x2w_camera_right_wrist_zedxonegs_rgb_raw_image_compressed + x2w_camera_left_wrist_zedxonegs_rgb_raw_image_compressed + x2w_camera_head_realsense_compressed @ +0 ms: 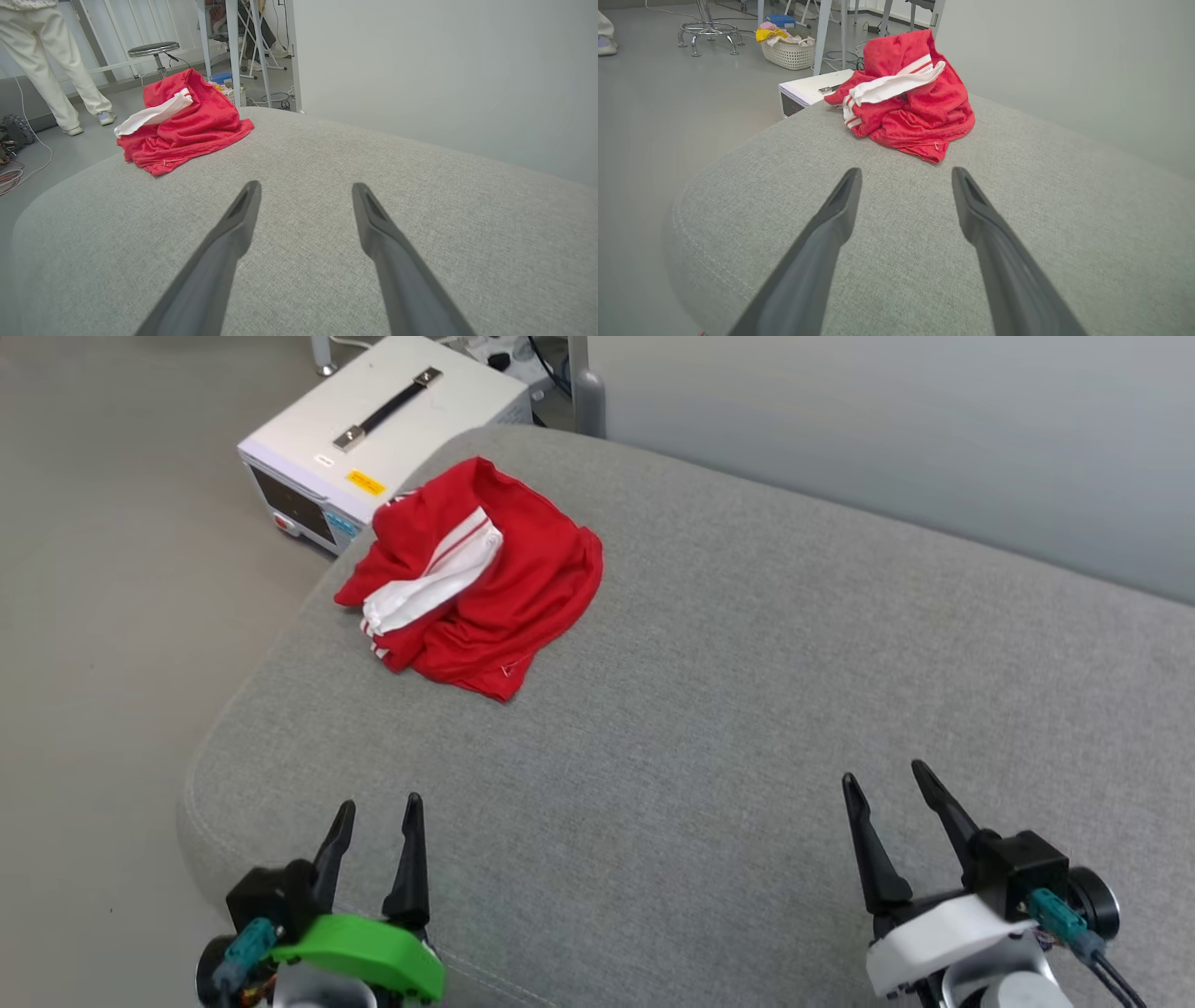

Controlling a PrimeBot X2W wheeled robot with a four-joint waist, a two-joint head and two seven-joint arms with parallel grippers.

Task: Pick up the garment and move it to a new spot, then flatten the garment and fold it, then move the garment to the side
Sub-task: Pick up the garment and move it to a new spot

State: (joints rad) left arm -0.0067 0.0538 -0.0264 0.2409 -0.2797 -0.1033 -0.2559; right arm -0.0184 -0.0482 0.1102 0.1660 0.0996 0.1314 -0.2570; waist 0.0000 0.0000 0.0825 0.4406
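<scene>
Left hand [381, 803] and right hand [884, 773] stand wide, empty. Crumpled shirt [485, 588] lies far; a high fold likely grips best.

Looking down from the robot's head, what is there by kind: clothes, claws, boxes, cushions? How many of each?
Red-and-white garment, crumpled: 1
Claws, both open and empty: 2 (left claw, right claw)
White box with a handle, on the floor: 1
Grey cushion: 1
Total: 5
</scene>
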